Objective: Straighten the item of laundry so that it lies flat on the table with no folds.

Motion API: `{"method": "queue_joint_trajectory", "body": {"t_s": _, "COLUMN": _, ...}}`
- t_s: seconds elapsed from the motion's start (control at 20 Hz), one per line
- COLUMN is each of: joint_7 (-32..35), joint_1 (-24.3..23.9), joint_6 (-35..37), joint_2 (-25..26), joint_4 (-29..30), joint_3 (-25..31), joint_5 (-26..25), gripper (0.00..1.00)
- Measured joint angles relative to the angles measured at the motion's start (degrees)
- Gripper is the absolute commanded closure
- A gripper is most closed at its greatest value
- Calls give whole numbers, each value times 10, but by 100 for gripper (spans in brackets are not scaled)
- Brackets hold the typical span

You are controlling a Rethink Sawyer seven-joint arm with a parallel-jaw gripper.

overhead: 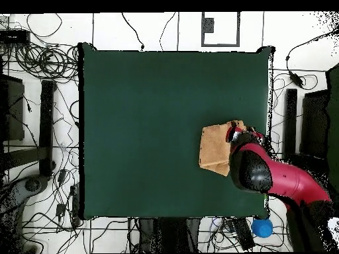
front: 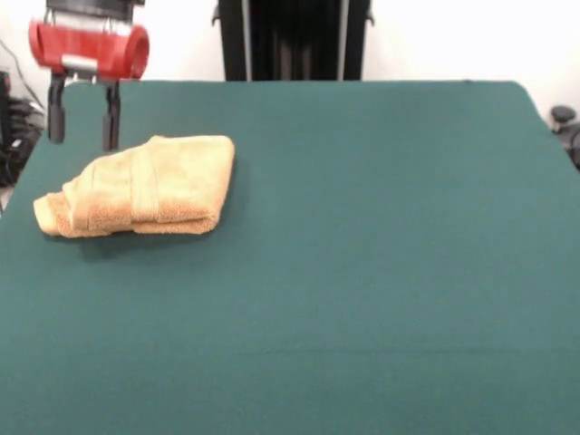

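- Green bench (front: 362, 299) filled the near part of your front view, bare cloth right up to the towel.
- Your towel (front: 140, 186) lay near the robot's side of the bench, close to one side edge, folded over itself in at least two layers with one end bunched into a roll.
- From above, the towel (overhead: 215, 149) showed only in part; the red arm (overhead: 278, 175) covered its edge nearest the bench side.
- Your hand (front: 83, 122) hung above the towel's rolled end, its two dark fingers (front: 111, 118) pointing down, fully parted, with nothing between them and nothing touched.
- Risk, as I judged it: a pinch straight down would have caught both layers, so a pull would have dragged the whole bundle without opening the fold.
- With the towel so near the side edge, a pull outward could have taken it off the bench.
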Motion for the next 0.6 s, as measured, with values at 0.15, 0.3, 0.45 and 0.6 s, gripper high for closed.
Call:
{"method": "queue_joint_trajectory", "body": {"t_s": 0.15, "joint_7": 0, "joint_1": -16, "joint_6": -37, "joint_2": 40, "joint_4": 0, "joint_3": 2, "joint_5": 0, "gripper": 0}}
{"method": "queue_joint_trajectory", "body": {"t_s": 0.3, "joint_7": 0, "joint_1": -25, "joint_6": -42, "joint_2": 59, "joint_4": 0, "joint_3": 4, "joint_5": 0, "gripper": 0}}
{"method": "queue_joint_trajectory", "body": {"t_s": 0.45, "joint_7": 0, "joint_1": -30, "joint_6": -42, "joint_2": 68, "joint_4": 1, "joint_3": 7, "joint_5": 0, "gripper": 0}}
{"method": "queue_joint_trajectory", "body": {"t_s": 0.6, "joint_7": 0, "joint_1": -32, "joint_6": -42, "joint_2": 69, "joint_4": 2, "joint_3": 13, "joint_5": 0, "gripper": 0}}
